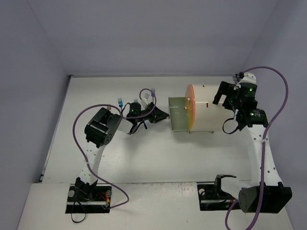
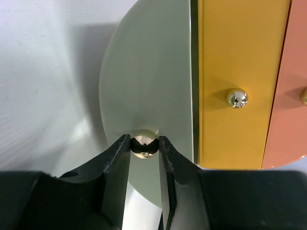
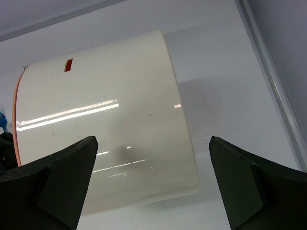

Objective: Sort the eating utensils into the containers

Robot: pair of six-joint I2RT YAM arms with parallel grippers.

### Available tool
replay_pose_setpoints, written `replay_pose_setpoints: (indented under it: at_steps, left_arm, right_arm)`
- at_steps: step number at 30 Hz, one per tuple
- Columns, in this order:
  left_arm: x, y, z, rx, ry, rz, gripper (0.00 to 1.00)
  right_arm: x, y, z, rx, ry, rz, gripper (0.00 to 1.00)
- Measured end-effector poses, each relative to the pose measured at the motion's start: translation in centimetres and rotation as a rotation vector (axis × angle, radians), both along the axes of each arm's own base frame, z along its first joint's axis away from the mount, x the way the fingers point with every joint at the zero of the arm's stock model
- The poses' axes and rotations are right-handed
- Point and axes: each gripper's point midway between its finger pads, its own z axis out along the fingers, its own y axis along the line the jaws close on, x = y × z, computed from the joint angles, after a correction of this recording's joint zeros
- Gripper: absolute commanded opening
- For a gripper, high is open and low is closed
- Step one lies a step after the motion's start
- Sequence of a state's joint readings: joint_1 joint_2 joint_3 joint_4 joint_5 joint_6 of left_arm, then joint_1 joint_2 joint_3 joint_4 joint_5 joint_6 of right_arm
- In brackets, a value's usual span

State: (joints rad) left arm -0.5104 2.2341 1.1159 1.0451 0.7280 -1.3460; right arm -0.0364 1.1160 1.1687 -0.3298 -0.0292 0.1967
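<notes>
The white cylinder cabinet lies on its side with its round orange front facing left. A pale green drawer stands partly pulled out of it. My left gripper is shut on that drawer's gold knob; in the left wrist view the gripper pinches it from both sides. A yellow drawer and an orange drawer sit beside it, closed. A blue fork and a purple fork lie behind my left arm. My right gripper is open at the cabinet's back end.
The table's back wall and right edge rail run close behind the right gripper. The left arm's purple cable loops over the forks. Another blue utensil is partly hidden under the left gripper.
</notes>
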Motion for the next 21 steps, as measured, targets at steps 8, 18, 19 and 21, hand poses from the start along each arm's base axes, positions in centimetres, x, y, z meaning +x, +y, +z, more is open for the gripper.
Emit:
replay_pose_setpoints:
  at_steps: [8,18,19,21]
  left_arm:
    - [0.0,0.5,-0.1,0.005,0.001,0.007,0.03]
    - [-0.8,1.2,-0.1,0.020,0.003,0.012,0.03]
    - [-0.7,1.3,-0.1,0.021,0.002,0.014,0.03]
    - [-0.5,1.5,-0.2,0.023,0.000,0.019,0.03]
  right_arm:
    - [0.0,0.0,0.0,0.000,0.000,0.000,1.00]
    - [0.0,0.0,0.0,0.000,0.000,0.000,1.00]
    - [0.0,0.0,0.0,0.000,0.000,0.000,1.00]
    - [0.0,0.0,0.0,0.000,0.000,0.000,1.00]
